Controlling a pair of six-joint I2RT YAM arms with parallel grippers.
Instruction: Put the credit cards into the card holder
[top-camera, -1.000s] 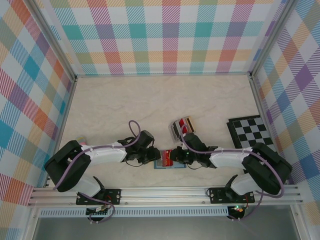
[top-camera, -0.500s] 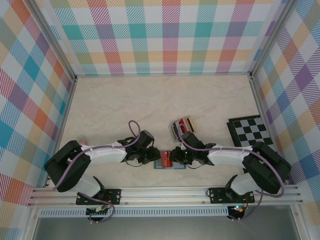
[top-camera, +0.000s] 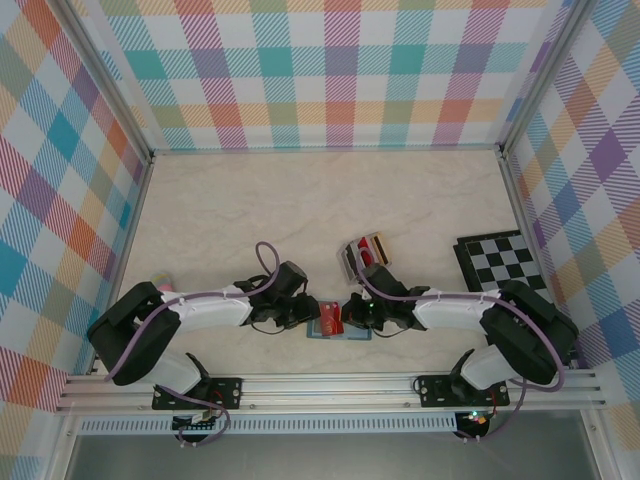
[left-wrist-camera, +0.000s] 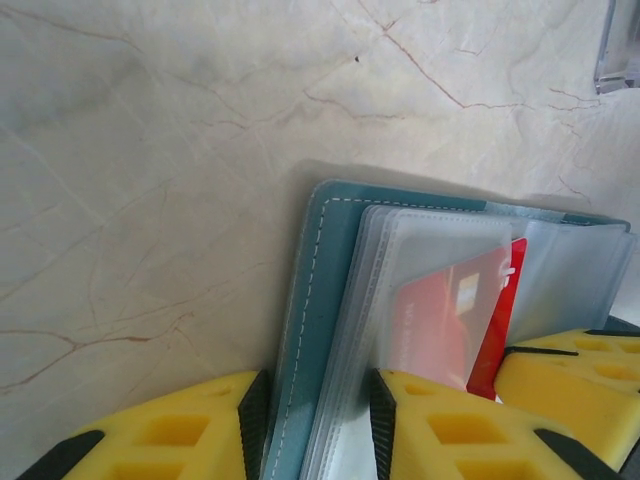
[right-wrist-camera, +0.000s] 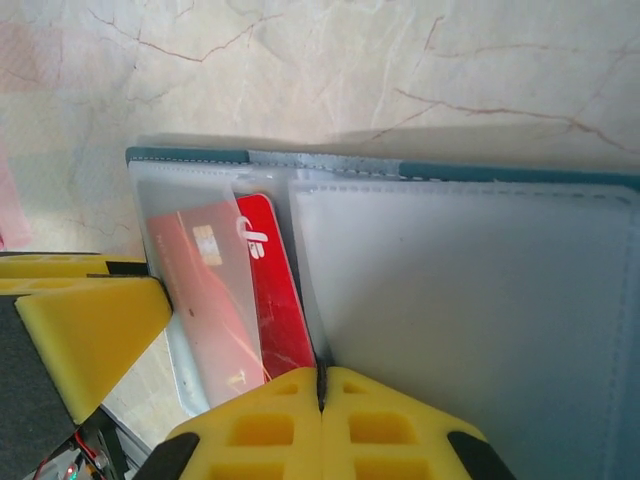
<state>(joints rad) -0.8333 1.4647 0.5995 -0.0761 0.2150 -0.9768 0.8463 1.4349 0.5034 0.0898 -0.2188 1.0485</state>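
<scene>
Where one card holder gapes, one red card sits.

The card holder, a credit card in it, lies between my left gripper at nine o'clock and right gripper at three.

Two robot arms, the left arm and the right arm, are reaching over one marble-patterned desk. Each is carrying one end effector, making two in all, the left end effector and the right end effector, and each of those is showing two yellow fingers. One teal card holder is lying spread on the desk with one red credit card showing inside its clear sleeves. Also sitting there are one small rack of cards too small for counting, one black-and-white chequered board and one small pink object.
</scene>
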